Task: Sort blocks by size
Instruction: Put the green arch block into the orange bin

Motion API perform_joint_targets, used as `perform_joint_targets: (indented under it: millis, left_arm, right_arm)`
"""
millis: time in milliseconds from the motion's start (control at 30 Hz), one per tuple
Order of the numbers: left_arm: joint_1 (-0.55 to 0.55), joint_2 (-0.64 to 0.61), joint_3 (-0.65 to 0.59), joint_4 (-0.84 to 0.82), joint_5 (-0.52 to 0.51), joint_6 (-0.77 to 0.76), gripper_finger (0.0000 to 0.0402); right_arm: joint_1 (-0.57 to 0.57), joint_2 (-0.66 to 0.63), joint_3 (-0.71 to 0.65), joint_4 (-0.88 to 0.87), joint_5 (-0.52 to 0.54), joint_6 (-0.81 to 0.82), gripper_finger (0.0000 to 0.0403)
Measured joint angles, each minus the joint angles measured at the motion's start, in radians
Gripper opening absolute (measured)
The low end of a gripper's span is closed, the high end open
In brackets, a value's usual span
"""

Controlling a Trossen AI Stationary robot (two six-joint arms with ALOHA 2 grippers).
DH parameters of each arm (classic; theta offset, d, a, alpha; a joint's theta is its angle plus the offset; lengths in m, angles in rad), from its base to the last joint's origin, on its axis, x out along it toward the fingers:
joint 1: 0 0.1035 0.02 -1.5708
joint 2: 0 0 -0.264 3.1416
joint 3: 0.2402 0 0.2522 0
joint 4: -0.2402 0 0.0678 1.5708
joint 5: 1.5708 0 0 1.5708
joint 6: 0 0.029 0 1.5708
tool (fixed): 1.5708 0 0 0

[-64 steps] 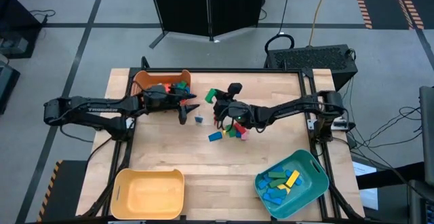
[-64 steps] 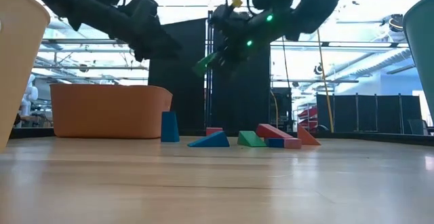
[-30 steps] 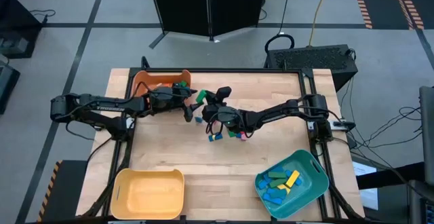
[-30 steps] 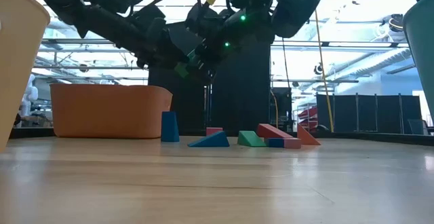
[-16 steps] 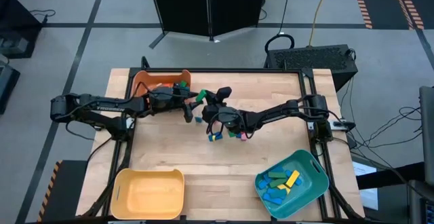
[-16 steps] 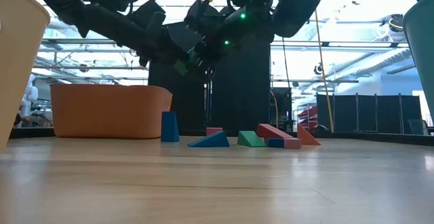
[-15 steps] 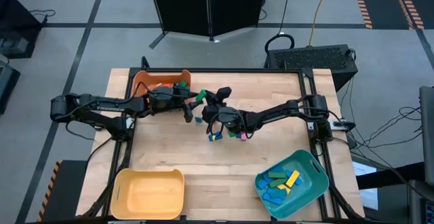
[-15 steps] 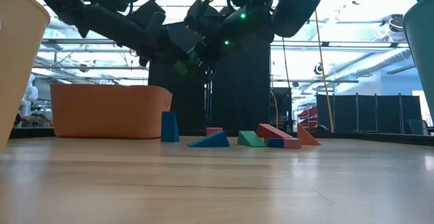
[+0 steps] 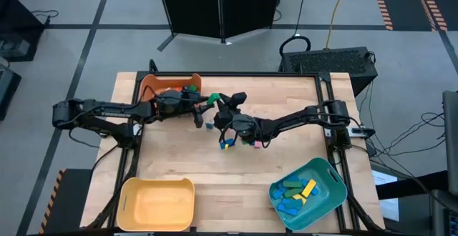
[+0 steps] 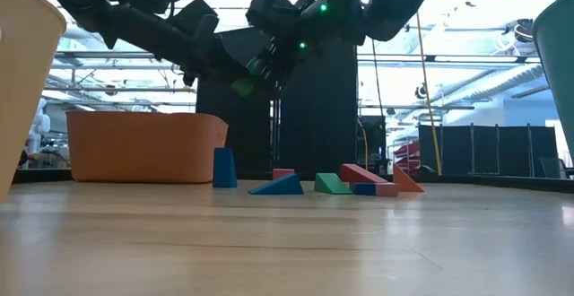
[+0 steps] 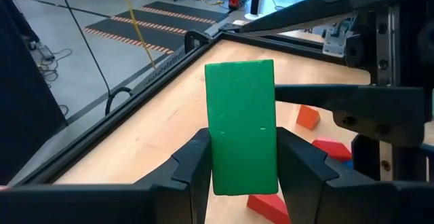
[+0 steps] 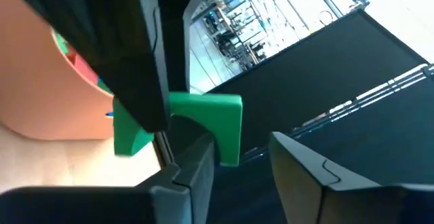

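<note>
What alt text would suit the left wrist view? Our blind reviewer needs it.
The left claw grips a green block upright between its dark fingers, above a wooden table. Red blocks and an orange block lie beyond, beside the other arm's dark parts.

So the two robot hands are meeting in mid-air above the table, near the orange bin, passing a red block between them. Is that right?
Nearly. The block is green, not red; the left wrist view shows it plainly, clamped between the left hand's fingers. The rest holds: it meets the right hand in mid-air beside the orange bin.
</note>
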Motion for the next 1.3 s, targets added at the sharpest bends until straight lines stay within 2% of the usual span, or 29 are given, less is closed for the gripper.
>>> perform_joint_targets:
  millis: [100,200,267,367,467,633,833,967,1067,1200,1300]
  left_arm:
    - [0.000,-0.001,0.000,-0.006,0.000,0.000,0.0133]
    - [0.000,-0.022,0.000,-0.023,-0.010,-0.013,0.0133]
    - [0.000,-0.047,0.000,-0.061,-0.041,-0.023,0.0133]
    - [0.001,-0.113,0.000,-0.128,-0.110,-0.022,0.0133]
    - [0.001,-0.184,0.000,-0.223,-0.172,-0.023,0.0132]
    - [0.001,-0.270,0.000,-0.335,-0.215,-0.024,0.0132]
    - [0.031,-0.301,0.000,-0.467,-0.263,-0.018,0.0132]
    - [0.069,-0.301,0.000,-0.566,-0.256,-0.051,0.0132]
    - [0.099,-0.301,0.000,-0.615,-0.237,-0.092,0.0132]
    - [0.130,-0.301,0.000,-0.642,-0.232,-0.131,0.0133]
    - [0.145,-0.301,0.000,-0.652,-0.212,-0.139,0.0147]
  right_arm:
    - [0.000,-0.006,0.000,-0.008,0.013,-0.006,0.0144]
    - [0.007,-0.015,0.000,-0.032,0.085,-0.028,0.0153]
    - [0.016,-0.037,-0.001,-0.093,0.123,-0.024,0.0157]
    - [0.034,-0.094,-0.001,-0.274,0.130,0.085,0.0162]
    - [0.041,-0.170,-0.001,-0.536,0.035,0.308,0.0164]
    - [0.014,-0.301,-0.001,-0.894,-0.228,0.679,0.0164]
    - [0.003,-0.384,-0.001,-1.160,-0.428,0.871,0.0164]
    - [0.003,-0.387,-0.003,-1.284,-0.599,0.962,0.0164]
    - [0.003,-0.377,-0.033,-1.285,-0.695,1.006,0.0164]
    - [0.005,-0.377,-0.087,-1.267,-0.753,1.074,0.0164]
    - [0.008,-0.376,-0.119,-1.272,-0.757,1.129,0.0164]
